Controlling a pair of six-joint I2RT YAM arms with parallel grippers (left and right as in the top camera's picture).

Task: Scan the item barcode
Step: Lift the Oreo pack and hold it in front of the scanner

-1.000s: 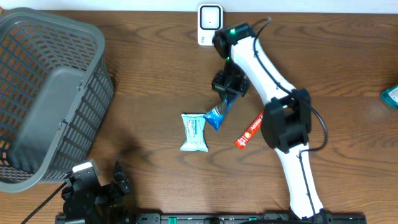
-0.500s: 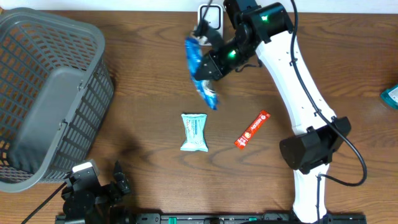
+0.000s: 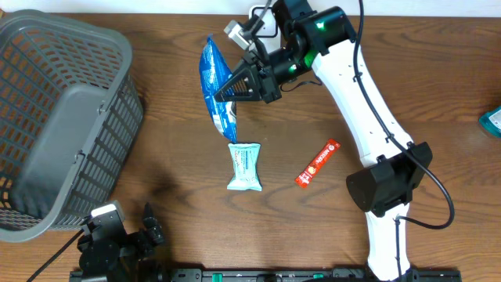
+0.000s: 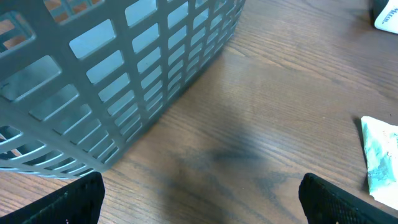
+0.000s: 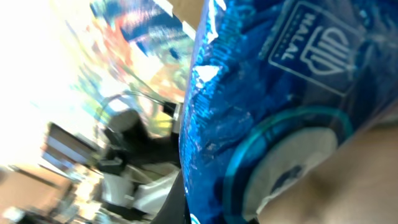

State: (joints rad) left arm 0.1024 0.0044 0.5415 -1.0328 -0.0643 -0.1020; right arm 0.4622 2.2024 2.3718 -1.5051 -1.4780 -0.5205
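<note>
A blue snack packet (image 3: 213, 88) hangs in the air above the table's middle, tilted, with my right gripper (image 3: 237, 86) shut on its side. In the right wrist view the packet (image 5: 267, 93) fills about the right half of the frame, right against the jaws. The white barcode scanner (image 3: 259, 16) stands at the table's far edge, just right of the packet and partly hidden by the right arm. My left gripper (image 4: 202, 196) stays low at the near left, open, with bare wood between its fingers (image 4: 74, 199).
A pale blue packet (image 3: 244, 166) and a red stick packet (image 3: 317, 163) lie on the table's middle. A grey mesh basket (image 3: 55, 117) fills the left side, close to the left gripper. A teal object (image 3: 493, 121) sits at the right edge.
The right arm has lifted the blue packet off the table and swung it up and to the left, near the scanner. The left arm has not moved.
</note>
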